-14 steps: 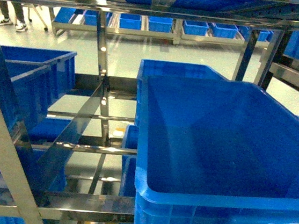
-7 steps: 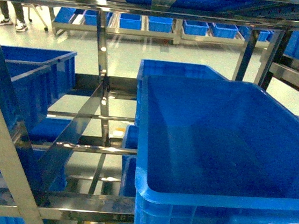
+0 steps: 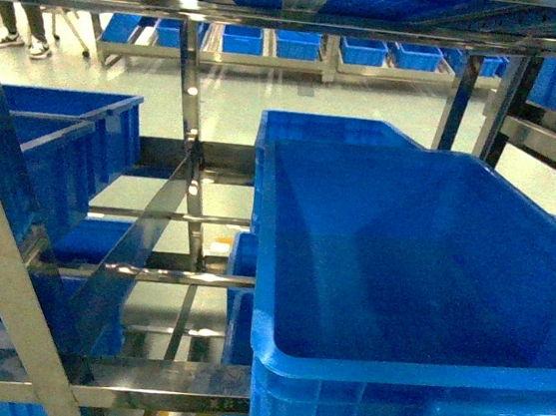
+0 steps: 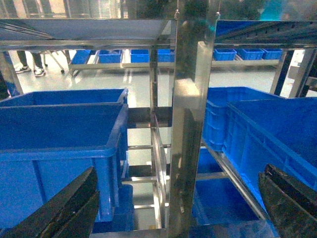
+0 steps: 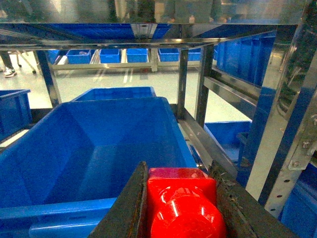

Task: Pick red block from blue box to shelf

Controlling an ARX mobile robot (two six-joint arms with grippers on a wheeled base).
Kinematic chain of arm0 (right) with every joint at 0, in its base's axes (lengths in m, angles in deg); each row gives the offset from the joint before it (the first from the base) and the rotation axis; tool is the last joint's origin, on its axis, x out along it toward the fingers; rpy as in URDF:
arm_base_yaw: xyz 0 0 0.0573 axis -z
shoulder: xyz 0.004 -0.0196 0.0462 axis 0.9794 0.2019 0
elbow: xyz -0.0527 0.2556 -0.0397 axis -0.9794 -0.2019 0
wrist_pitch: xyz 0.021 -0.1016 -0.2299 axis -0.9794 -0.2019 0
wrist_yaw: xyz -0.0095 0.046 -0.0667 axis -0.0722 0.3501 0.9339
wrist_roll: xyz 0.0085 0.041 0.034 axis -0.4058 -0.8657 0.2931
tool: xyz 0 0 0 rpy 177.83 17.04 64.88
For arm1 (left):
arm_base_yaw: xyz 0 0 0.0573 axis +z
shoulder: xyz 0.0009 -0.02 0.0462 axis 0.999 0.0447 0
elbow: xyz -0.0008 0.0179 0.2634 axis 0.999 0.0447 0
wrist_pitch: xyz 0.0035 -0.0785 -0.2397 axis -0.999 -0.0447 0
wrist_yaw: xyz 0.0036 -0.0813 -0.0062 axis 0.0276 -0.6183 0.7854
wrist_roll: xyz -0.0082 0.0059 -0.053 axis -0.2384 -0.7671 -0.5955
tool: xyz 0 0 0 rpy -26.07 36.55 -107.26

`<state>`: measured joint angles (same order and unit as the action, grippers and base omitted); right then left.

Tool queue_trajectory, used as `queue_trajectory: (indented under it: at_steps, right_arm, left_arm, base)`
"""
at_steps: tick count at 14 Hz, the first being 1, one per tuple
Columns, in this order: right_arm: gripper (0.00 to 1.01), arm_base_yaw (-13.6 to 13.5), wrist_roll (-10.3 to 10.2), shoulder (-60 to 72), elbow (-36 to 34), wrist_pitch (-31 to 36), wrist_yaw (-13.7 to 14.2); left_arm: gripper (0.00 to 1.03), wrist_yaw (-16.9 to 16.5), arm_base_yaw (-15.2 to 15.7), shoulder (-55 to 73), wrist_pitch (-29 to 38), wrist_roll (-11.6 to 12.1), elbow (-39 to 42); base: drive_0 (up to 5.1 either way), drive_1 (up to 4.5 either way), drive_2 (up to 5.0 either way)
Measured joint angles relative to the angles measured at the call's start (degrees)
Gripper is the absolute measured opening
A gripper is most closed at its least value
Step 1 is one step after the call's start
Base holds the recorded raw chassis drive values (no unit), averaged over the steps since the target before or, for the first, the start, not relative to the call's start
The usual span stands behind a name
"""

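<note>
The right pincer (image 5: 181,208) clamps the red block (image 5: 182,204) — stud facing the camera — just short of the shelf (image 5: 198,134) crate's (image 5: 99,144) near rim, the left pincer (image 4: 173,208) gaping wide and idle.

We see a glossy bright red block (image 5: 182,206) between dark, near-black fingers (image 5: 124,210) of the right gripper (image 5: 181,208). The left gripper (image 4: 168,213) has black fingers (image 4: 62,210) too. Shelf (image 3: 187,173) shiny silver steel. Crates (image 3: 421,275) plain bright blue. Floor (image 3: 301,95) pale greenish-white.
</note>
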<state>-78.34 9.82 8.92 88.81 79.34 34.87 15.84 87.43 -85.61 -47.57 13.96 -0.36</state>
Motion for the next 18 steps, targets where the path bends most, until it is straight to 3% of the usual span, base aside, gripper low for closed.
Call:
queue_trajectory:
  at_steps: [6, 8, 9, 11, 13, 15, 16, 17, 18]
  right_arm:
    - [0.28, 0.0, 0.0, 0.0, 0.0, 0.02, 0.0]
    - [0.28, -4.31, 3.78, 8.52, 3.8, -8.83, 8.28]
    - [0.28, -4.04, 3.98, 13.03, 5.11, -7.72, 8.37]
    - [0.28, -2.27, 2.47, 24.79, 9.55, -2.14, 5.88]
    - [0.28, -3.52, 0.72, 40.94, 13.84, 9.05, 4.26]
    - [0.28, -8.13, -1.42, 59.95, 22.36, 20.68, 2.03]
    - [0.28, -10.62, -2.71, 68.32, 26.71, 22.71, 1.27]
    - [0.28, -12.79, -3.13, 76.35, 30.16, 24.9, 1.75]
    - [0.4, -14.36, -2.89, 83.71, 32.59, 28.48, 3.91]
  left_arm:
    - [0.98, 0.02, 0.0, 0.0, 0.02, 0.0, 0.0]
    - [0.98, -0.04, 0.0, 0.0, 0.02, 0.0, 0.0]
    - [0.98, 0.02, 0.0, 0.0, 0.0, 0.0, 0.0]
    - [0.98, 0.0, 0.0, 0.0, 0.04, 0.0, 0.0]
    - [0.98, 0.0, 0.0, 0.0, 0.0, 0.0, 0.0]
    - [0.98, 0.0, 0.0, 0.0, 0.02, 0.0, 0.0]
    - [0.98, 0.0, 0.0, 0.0, 0.0, 0.0, 0.0]
    - [0.98, 0.0, 0.0, 0.0, 0.02, 0.0, 0.0]
    - [0.98, 0.0, 0.0, 0.0, 0.02, 0.0, 0.0]
  base:
    - [0.0, 0.0, 0.0]
    - [0.0, 0.0, 0.0]
    - [0.0, 0.0, 0.0]
    - [0.0, 0.0, 0.0]
    - [0.0, 0.0, 0.0]
    - [0.0, 0.0, 0.0]
    - [0.0, 0.0, 0.0]
    - [0.0, 0.0, 0.0]
    - [0.0, 0.0, 0.0]
